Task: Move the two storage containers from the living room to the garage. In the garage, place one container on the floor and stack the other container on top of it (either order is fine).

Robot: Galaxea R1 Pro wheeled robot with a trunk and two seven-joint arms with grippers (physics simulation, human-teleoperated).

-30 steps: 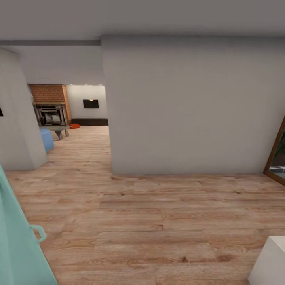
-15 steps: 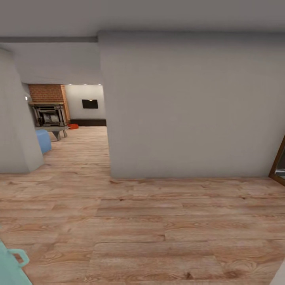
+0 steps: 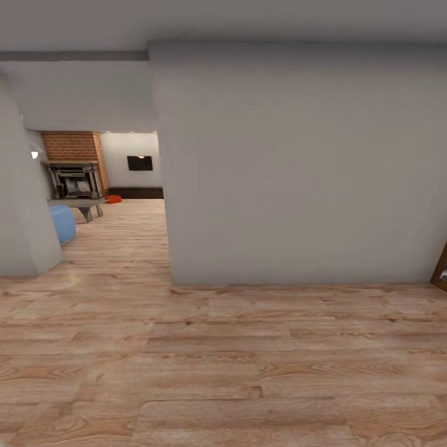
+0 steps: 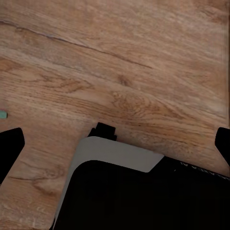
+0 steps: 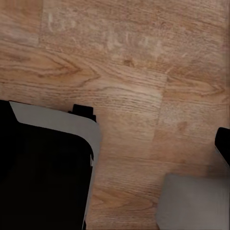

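Ahead, a grey wall (image 3: 298,161) is facing the robot across wood planks (image 3: 223,366). Far off through the opening, a container (image 3: 113,198) is lying on the living-room floor near the brick fireplace (image 3: 73,164) and the blue sofa (image 3: 62,223). The left gripper (image 4: 115,143) is hanging wide apart over the planks. The right gripper's (image 5: 221,143) spread is wide.
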